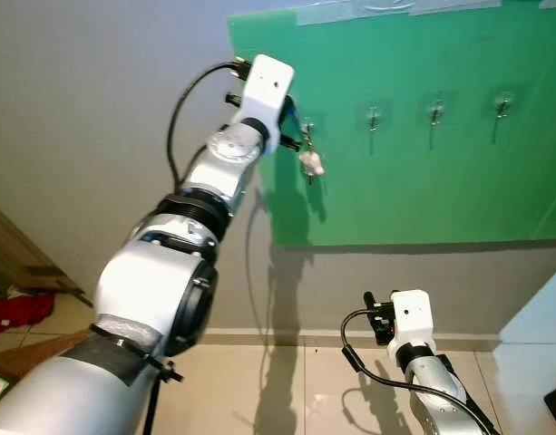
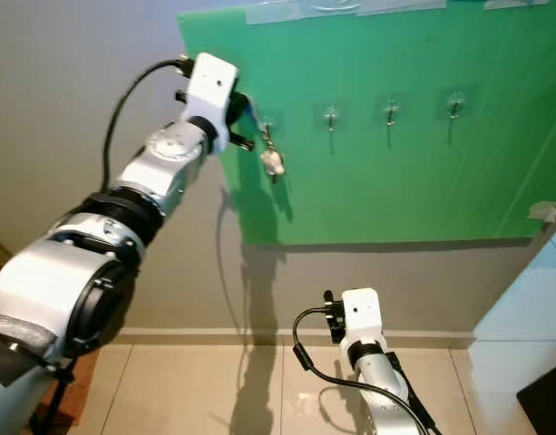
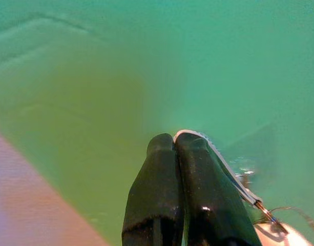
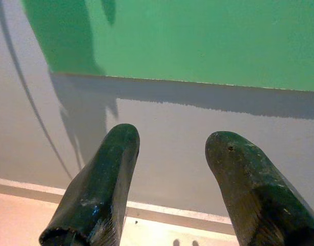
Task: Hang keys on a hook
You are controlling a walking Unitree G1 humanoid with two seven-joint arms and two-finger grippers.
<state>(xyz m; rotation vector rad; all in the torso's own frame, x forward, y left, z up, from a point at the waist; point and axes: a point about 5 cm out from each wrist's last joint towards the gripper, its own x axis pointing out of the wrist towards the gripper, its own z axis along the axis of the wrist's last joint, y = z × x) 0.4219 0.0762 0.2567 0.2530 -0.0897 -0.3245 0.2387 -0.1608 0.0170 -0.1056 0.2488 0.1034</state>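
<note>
Keys (image 1: 310,161) hang at the leftmost of four small hooks on the green board (image 1: 441,181) taped to the grey wall (image 1: 96,136), and our left gripper (image 1: 293,127) is raised right up against that spot. From the head views we see the left arm reaching up and across, its white wrist block just beside the board's left edge, with the pale tag of the keys dangling just below and to the right of the gripper. We cannot tell from there whether the ring sits over the leftmost hook (image 2: 267,120) or merely beside it, since the gripper partly covers it. Our left wrist view adds what the head views hide: the two black fingers (image 3: 157,195) are pressed together, pinching a thin strap that runs down to a metal ring and the pale tag at the picture's edge, all close to the blurred green surface. The three other hooks (image 1: 374,118) stand in a row to the right. Our right gripper (image 4: 167,148) is low, near the floor tiles (image 1: 287,390), pointing at the wall; its wrist view shows the fingers spread well apart with nothing between them, facing the board's lower edge and the skirting below.
</note>
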